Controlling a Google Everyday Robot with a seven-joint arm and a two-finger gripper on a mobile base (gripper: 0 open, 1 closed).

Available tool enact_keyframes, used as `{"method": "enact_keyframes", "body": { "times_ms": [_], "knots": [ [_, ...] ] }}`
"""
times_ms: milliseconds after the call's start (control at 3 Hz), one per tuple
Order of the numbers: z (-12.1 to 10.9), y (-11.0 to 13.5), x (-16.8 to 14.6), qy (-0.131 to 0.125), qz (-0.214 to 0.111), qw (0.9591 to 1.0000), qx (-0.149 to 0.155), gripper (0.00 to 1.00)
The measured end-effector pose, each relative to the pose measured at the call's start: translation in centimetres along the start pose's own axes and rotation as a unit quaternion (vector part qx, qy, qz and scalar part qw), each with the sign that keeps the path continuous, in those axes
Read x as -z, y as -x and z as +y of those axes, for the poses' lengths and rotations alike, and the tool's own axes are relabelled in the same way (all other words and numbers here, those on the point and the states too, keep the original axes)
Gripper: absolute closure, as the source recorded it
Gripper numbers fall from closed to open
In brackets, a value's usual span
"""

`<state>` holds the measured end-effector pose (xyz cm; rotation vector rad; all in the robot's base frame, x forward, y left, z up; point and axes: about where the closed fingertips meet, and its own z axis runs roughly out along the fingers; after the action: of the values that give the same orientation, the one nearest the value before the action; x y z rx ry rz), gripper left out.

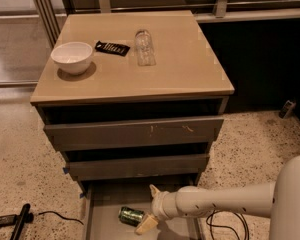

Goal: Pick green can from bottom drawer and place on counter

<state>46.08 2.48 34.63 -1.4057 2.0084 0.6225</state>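
Note:
The green can (130,216) lies on its side on the grey floor of the open bottom drawer (106,227). My gripper (146,208) reaches into the drawer from the right on a white arm. It is open, with one pale finger (153,189) up near the drawer above and the other finger (146,224) low, right beside the can's right end. The can is not lifted. The beige counter (170,69) tops the cabinet above.
On the counter are a white bowl (72,57), a flat black object (112,48) and a clear bottle lying down. The two upper drawers are slightly ajar. Cables lie on the speckled floor at the left (19,221) and right (229,225).

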Motion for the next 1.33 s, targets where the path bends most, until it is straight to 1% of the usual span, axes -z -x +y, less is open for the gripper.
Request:
{"method": "enact_keyframes", "body": {
  "times_ms": [333,667,1000,1333],
  "knots": [
    [0.3,-2.1,-2.3,0.018,-0.008,0.9997,-0.016,0.0],
    [0.4,-3.7,-5.1,0.04,-0.018,0.9989,-0.018,0.0],
    [-0.1,-4.8,-7.3,0.058,-0.036,0.9974,-0.023,0.0],
    [-0.4,-4.9,-8.9,0.071,-0.055,0.9956,-0.027,0.0]
  ]
}}
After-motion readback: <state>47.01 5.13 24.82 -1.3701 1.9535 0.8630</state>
